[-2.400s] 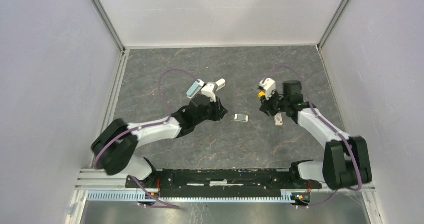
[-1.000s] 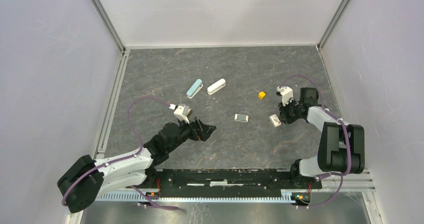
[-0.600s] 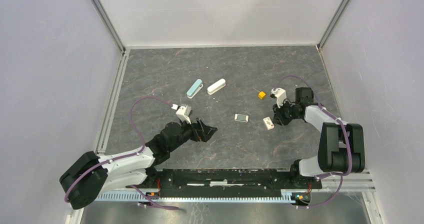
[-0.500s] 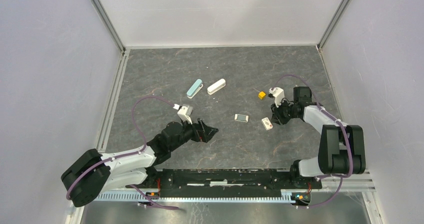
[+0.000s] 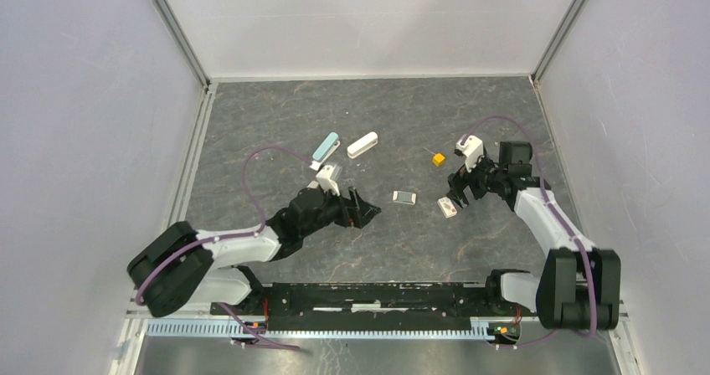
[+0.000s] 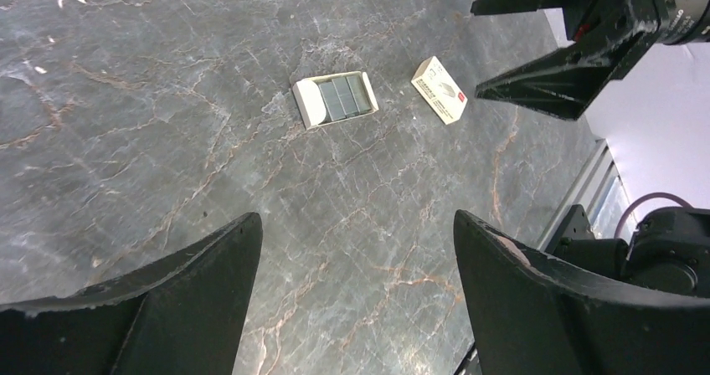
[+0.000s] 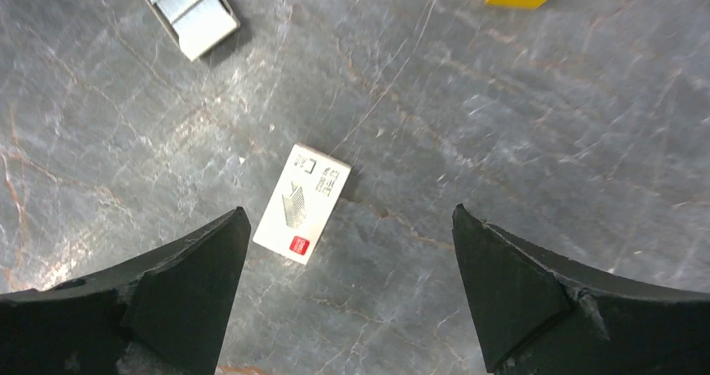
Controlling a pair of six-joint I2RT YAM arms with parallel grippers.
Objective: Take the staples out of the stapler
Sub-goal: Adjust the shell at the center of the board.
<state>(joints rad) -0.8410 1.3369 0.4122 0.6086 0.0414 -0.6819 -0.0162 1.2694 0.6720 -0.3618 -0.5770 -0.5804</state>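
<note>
The desk (image 5: 276, 115) is a dark grey, veined slab that fills the floor between pale walls, and everything lies on it. My left arm (image 5: 243, 243) stretches low across it toward the middle. Its left fingers (image 5: 366, 208) are spread wide with nothing between them, and the left wrist view shows only bare stone in the gap (image 6: 356, 300). My right arm (image 5: 544, 216) reaches in from the right side. The right fingers (image 5: 459, 192) are also spread wide and hold nothing (image 7: 347, 300). Toward the far left of centre, a teal oblong piece (image 5: 326, 148) and a white oblong piece (image 5: 362, 145) lie side by side, near each other but apart, well away from both sets of fingers. Between my two arms sits a small open tray (image 5: 404, 197) packed with grey blocks, lying flat. Just to its right lies a little white printed box (image 5: 448, 207) with a red mark. It is on the stone in front of my right fingers and touches neither of them (image 7: 301, 214). Farther back is a small yellow block (image 5: 438, 159). The staples (image 5: 428, 151) show only as a very short thin sliver on the desk, just beside that block on its far-left side, too small for me to make out more.
</note>
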